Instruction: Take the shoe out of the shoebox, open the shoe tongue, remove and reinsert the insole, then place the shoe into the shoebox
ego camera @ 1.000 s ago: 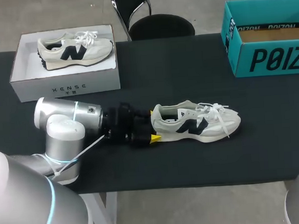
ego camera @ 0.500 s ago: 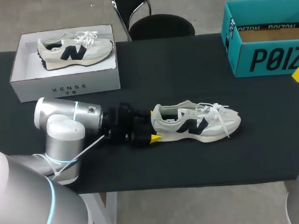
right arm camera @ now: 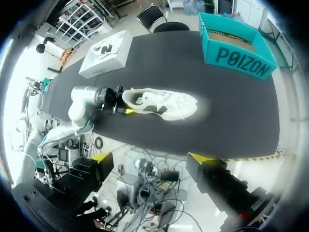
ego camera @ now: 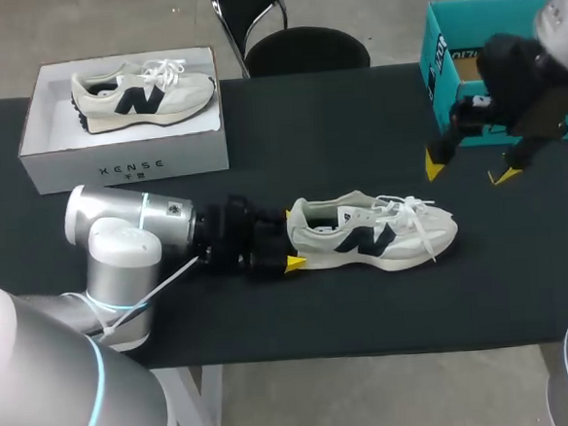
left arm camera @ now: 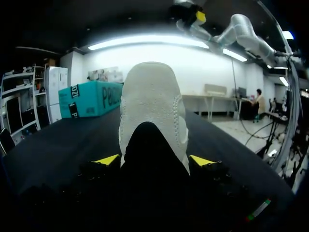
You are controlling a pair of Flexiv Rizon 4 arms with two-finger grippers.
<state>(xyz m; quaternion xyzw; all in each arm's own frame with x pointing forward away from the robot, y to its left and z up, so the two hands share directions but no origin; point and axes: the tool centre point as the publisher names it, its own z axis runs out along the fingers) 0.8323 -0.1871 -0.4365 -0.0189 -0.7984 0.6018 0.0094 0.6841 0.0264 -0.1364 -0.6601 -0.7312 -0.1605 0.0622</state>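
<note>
Cream-white mesh sneaker (ego camera: 373,231), marked with a black side emblem and white laces, is shown on the matte black tabletop (ego camera: 317,133); the open cardboard box (ego camera: 436,61) is coloured teal, the rectangular shoebox (ego camera: 124,158) white.

Rough woven-cloth shoe (left arm camera: 152,104), matt black table (ego camera: 357,140).

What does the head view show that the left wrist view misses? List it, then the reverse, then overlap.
Head view only: a white box holding a second shoe. Left wrist view only: the heel end-on, gripped between the yellow tips of the left end effector. Both: the shoe lying on the black table, and the teal box.
</note>
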